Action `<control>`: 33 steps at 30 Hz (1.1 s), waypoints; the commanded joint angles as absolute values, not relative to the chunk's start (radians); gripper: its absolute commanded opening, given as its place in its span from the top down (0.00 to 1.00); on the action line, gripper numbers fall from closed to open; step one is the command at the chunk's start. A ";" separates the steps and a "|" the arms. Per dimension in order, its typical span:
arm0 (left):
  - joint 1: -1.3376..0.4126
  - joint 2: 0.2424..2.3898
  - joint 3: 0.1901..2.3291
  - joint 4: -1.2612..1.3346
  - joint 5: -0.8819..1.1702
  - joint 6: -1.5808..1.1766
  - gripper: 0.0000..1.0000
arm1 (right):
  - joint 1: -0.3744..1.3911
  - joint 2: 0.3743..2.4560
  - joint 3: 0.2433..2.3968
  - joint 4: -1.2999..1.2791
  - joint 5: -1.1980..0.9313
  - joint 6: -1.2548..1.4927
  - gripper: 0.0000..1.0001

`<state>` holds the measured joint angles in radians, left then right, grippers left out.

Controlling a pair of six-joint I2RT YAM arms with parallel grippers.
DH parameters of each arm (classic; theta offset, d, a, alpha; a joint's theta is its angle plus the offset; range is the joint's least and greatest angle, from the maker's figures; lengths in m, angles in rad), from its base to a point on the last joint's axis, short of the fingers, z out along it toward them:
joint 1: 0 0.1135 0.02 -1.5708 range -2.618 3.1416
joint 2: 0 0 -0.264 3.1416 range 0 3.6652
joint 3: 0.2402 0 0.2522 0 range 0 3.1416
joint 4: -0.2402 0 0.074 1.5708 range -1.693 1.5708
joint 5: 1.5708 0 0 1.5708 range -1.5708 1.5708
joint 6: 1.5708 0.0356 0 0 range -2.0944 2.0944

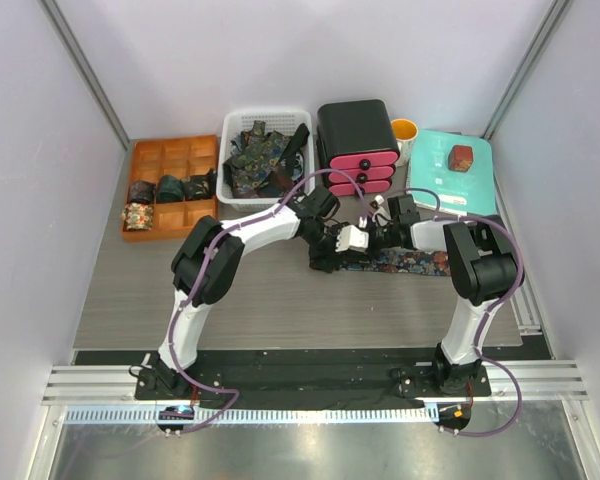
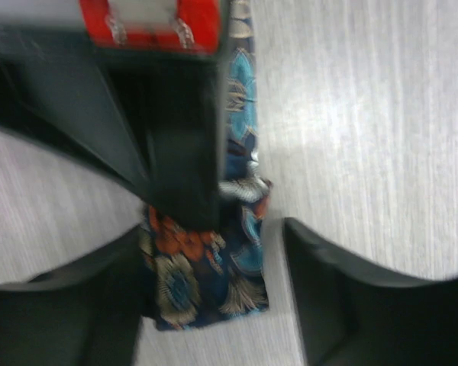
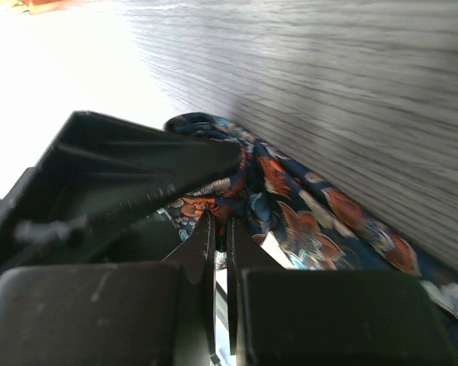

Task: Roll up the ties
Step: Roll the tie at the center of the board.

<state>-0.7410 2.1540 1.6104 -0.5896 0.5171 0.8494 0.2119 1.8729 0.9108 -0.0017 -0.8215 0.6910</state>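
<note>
The paisley tie [image 1: 405, 265] is lying flat across the middle of the grey surface [image 1: 280, 310]. Its left end is doubled over into what looks like the first small turn of a roll, and both arms are meeting over that end. The left fingers [image 2: 343, 290] are standing open, one on each side of the folded end, probably fencing it in so that the turn is not sliding sideways. The right fingers [image 3: 240, 255] are pointing in from the right, closed together with their tips at the fold. They are pinching the cloth. By the look of it, this roll is only just being started. Rolled ties [image 1: 170, 188] are sitting in the orange divided tray [image 1: 170, 155] at far left, beside a white basket [image 1: 265, 113] holding loose ties [image 1: 260, 150].
</note>
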 commanded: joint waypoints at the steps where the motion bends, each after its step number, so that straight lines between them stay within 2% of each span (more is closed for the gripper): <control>1: -0.706 2.132 1.575 -0.677 0.560 0.809 0.25 | 0.170 1.905 0.919 -0.138 -0.729 0.539 0.99; 7: -0.643 2.010 1.496 -0.557 0.663 0.701 0.04 | 0.156 1.921 0.933 -0.178 -0.706 0.469 0.99; 11: -0.614 1.971 1.442 -0.427 0.689 0.620 0.01 | 0.158 1.940 0.936 -0.198 -0.684 0.430 0.99; 21: -0.638 2.014 1.433 -0.299 0.726 0.577 0.02 | 0.156 1.977 0.957 -0.232 -0.624 0.385 0.99; 27: -0.681 2.059 1.431 -0.236 0.666 0.626 0.03 | 0.156 1.983 0.963 -0.235 -0.633 0.383 0.99; 29: -0.690 2.069 1.430 -0.238 0.649 0.667 0.05 | 0.158 1.983 0.963 -0.235 -0.640 0.387 0.99; 32: -0.698 2.069 1.425 -0.274 0.635 0.716 0.14 | 0.160 1.983 0.962 -0.227 -0.647 0.393 0.99; 33: -0.698 2.068 1.424 -0.287 0.638 0.742 0.22 | 0.160 1.983 0.962 -0.224 -0.650 0.397 0.99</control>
<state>-0.6918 2.0708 1.4319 -0.2886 0.6491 0.6468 0.1551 1.9270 0.9783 -0.1890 -0.8364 0.4500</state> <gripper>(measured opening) 0.875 0.057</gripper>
